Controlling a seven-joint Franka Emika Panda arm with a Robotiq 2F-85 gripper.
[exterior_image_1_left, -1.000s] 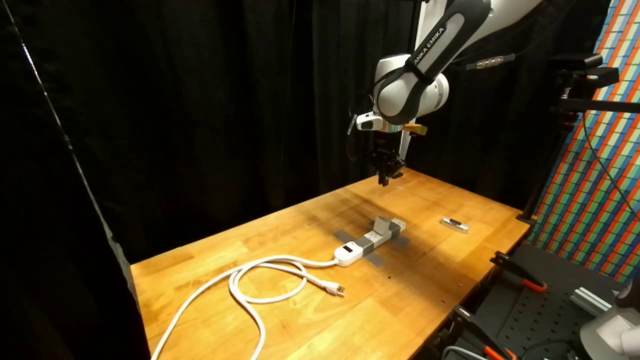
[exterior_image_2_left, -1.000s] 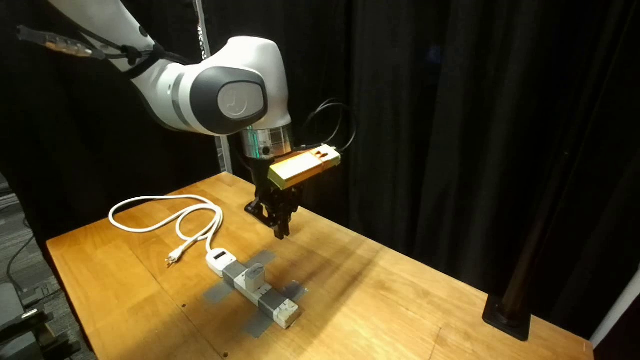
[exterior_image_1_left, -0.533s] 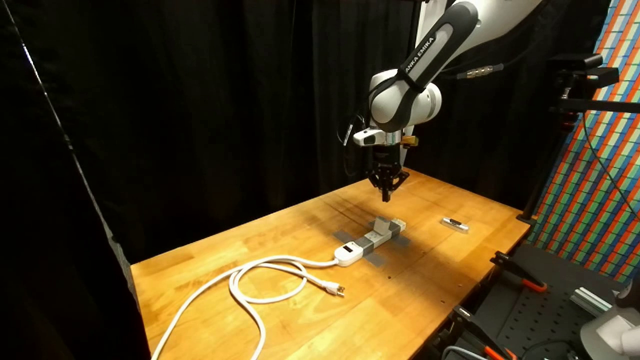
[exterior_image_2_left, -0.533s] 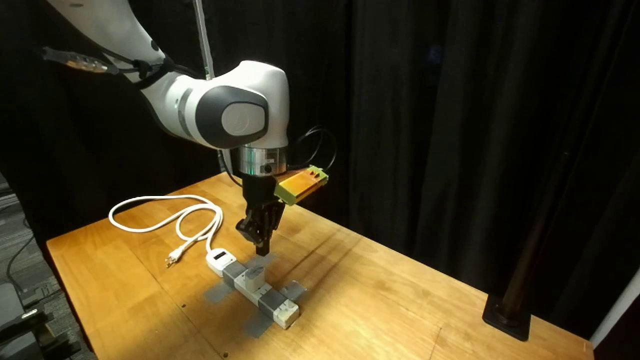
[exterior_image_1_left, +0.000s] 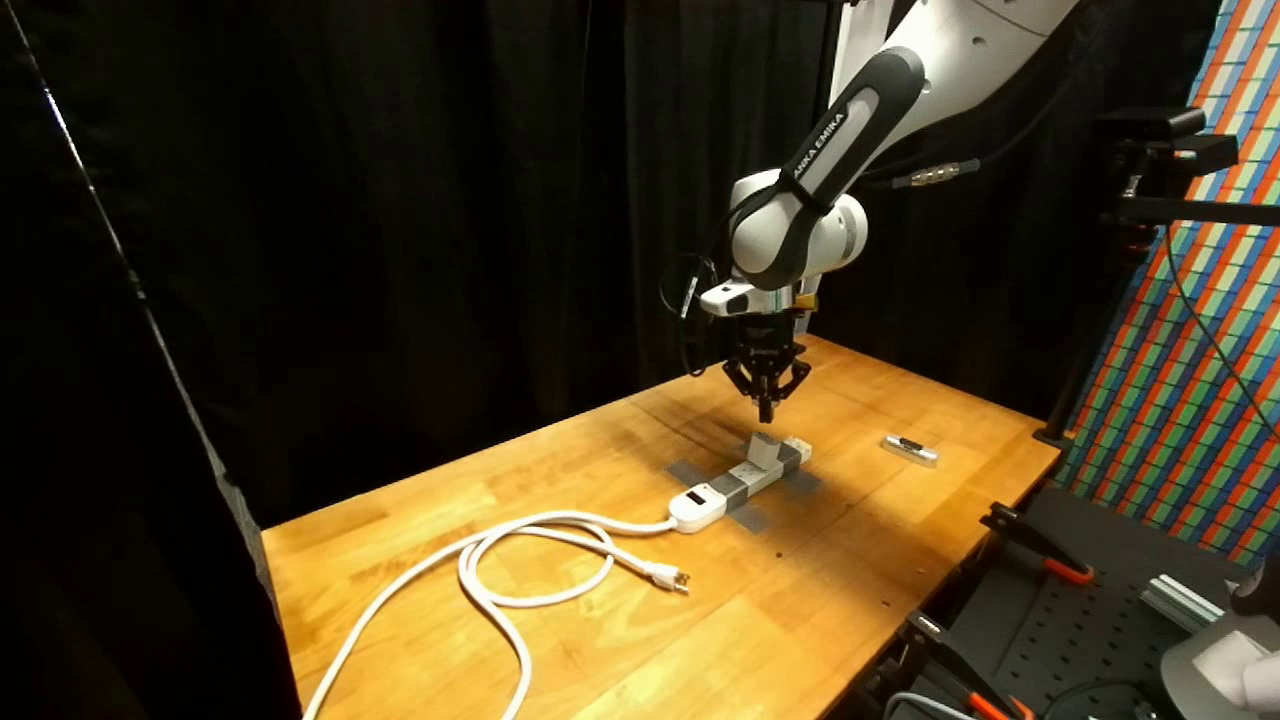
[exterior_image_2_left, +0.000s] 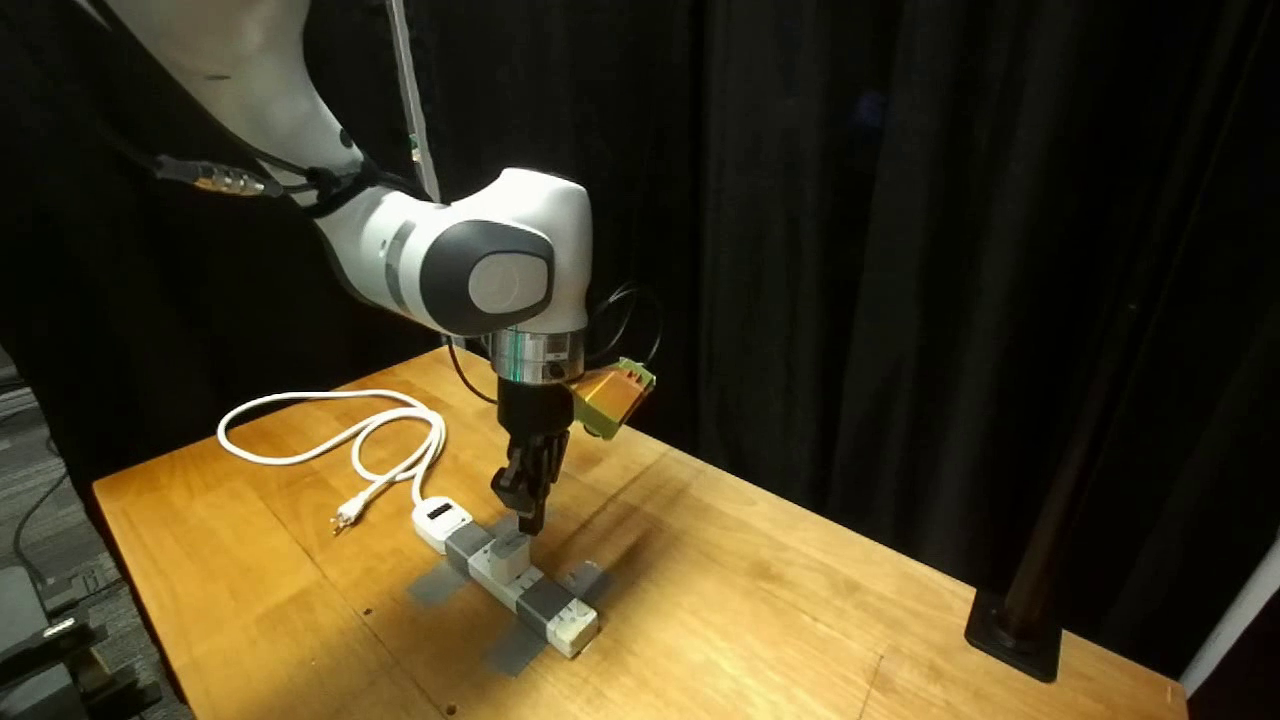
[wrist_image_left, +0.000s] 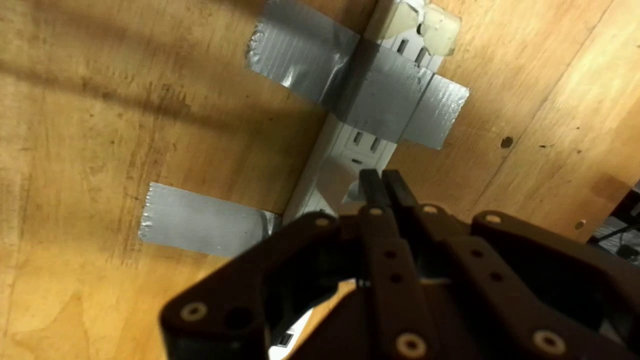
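You're hovering the gripper (wrist_image_left: 381, 175), jaws together and holding nothing, just above the grey-topped power adapter (exterior_image_2_left: 510, 556), which is standing on the power strip (wrist_image_left: 362, 151) that duct tape (wrist_image_left: 387, 95) is strapping to the table (exterior_image_2_left: 800, 600), presumably so it isn't shifting around under load.

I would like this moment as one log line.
gripper: closed, holding nothing | nearest: block, below | power strip: under block, taped to table

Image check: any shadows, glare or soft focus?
Wrist view: gripper dark and soft, power strip sharper, duct tape glinting in spots. Both exterior views: curtain nearly black, only faint folds showing; shadows fall on the wooden table beside the power strip.
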